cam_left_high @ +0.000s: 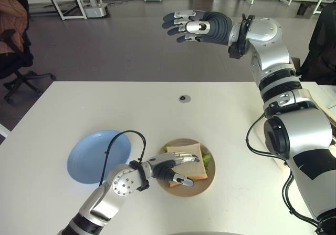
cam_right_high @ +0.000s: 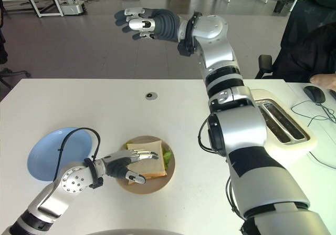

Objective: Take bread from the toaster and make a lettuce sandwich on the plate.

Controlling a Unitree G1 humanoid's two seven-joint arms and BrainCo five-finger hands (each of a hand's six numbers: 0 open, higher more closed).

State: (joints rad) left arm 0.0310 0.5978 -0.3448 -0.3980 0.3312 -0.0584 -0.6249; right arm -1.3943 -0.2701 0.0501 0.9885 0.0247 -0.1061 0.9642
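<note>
Two hands are in play. The left hand [cam_left_high: 170, 167] is held just above the top bread slice [cam_left_high: 191, 153], fingers nearly straight, nothing gripped. The sandwich is set on the tan plate [cam_left_high: 190, 192], with lettuce [cam_left_high: 208, 160] poking out at its right edge. The right hand [cam_left_high: 197, 26] is held high over the table [cam_left_high: 226, 119], loosely open and empty. The bread is judged light, soft and easily crushed, so its edges are best pinched gently.

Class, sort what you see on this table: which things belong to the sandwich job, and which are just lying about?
Job in hand:
toaster
bread
lettuce
tan plate holding the sandwich

Lying about:
blue plate, with nothing on it
computer mouse
round table grommet
</note>
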